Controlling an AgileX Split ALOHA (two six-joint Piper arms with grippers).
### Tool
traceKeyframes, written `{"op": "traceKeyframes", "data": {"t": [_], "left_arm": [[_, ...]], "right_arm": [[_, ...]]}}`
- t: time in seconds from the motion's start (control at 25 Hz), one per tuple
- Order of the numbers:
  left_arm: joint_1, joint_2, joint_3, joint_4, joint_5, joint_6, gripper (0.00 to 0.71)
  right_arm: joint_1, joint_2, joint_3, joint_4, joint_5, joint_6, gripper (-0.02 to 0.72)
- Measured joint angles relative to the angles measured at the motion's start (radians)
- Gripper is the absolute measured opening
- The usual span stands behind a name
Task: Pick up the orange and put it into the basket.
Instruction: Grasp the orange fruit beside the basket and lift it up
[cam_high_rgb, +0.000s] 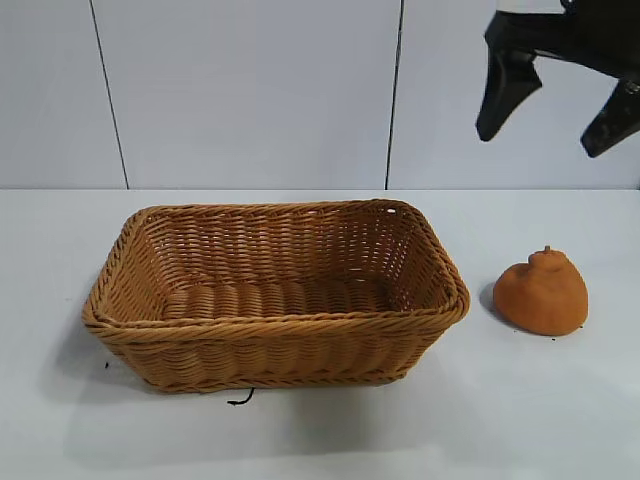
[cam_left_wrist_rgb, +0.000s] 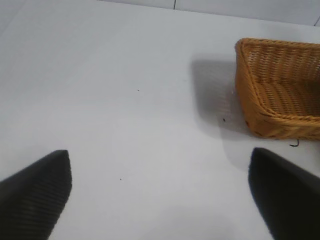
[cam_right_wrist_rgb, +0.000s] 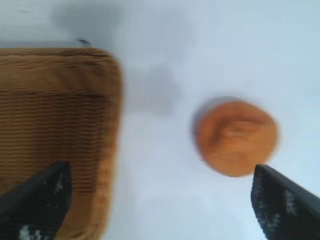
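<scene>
Right hand (cam_high_rgb: 555, 115) hangs wide open and empty above the orange (cam_high_rgb: 541, 293), which sits on the counter (cam_high_rgb: 300, 430) beside the basket (cam_high_rgb: 275, 322), seemingly lining up a grasp.

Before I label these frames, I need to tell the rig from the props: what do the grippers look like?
Both are black. The right gripper has two tapered, pointed fingers with whitish scuffs. The left gripper has similar wedge-shaped fingers with a fine ribbed texture. No cables or markings visible.
</scene>
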Motion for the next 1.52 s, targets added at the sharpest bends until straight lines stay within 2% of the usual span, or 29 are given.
{"op": "traceKeyframes", "data": {"t": [0.24, 0.68, 0.72, 0.76, 0.8, 0.92, 1.0, 1.04, 1.16, 1.52], "left_arm": [[0.000, 0.000, 0.000, 0.000, 0.000, 0.000, 0.692], [0.000, 0.000, 0.000, 0.000, 0.000, 0.003, 0.692], [0.000, 0.000, 0.000, 0.000, 0.000, 0.003, 0.692], [0.000, 0.000, 0.000, 0.000, 0.000, 0.003, 0.692], [0.000, 0.000, 0.000, 0.000, 0.000, 0.003, 0.692], [0.000, 0.000, 0.000, 0.000, 0.000, 0.003, 0.692], [0.000, 0.000, 0.000, 0.000, 0.000, 0.003, 0.692], [0.000, 0.000, 0.000, 0.000, 0.000, 0.003, 0.692], [0.000, 0.000, 0.000, 0.000, 0.000, 0.003, 0.692], [0.000, 0.000, 0.000, 0.000, 0.000, 0.003, 0.692]], "right_arm": [[-0.070, 0.150, -0.038, -0.014, 0.005, 0.008, 0.696], [-0.075, 0.377, -0.038, -0.017, 0.014, 0.010, 0.695], [-0.075, 0.380, -0.038, -0.022, 0.014, 0.010, 0.665], [-0.075, 0.380, -0.038, -0.026, 0.013, 0.010, 0.603], [-0.075, 0.380, -0.038, -0.031, 0.011, 0.010, 0.532], [-0.075, 0.380, -0.038, -0.046, 0.007, 0.010, 0.244], [-0.075, 0.380, -0.039, -0.049, 0.007, 0.007, 0.118], [-0.075, 0.380, -0.040, -0.049, 0.008, 0.006, 0.081], [-0.075, 0.380, -0.067, -0.050, 0.041, 0.003, 0.046], [-0.074, 0.293, -0.293, -0.051, 0.242, -0.018, 0.037]]}}
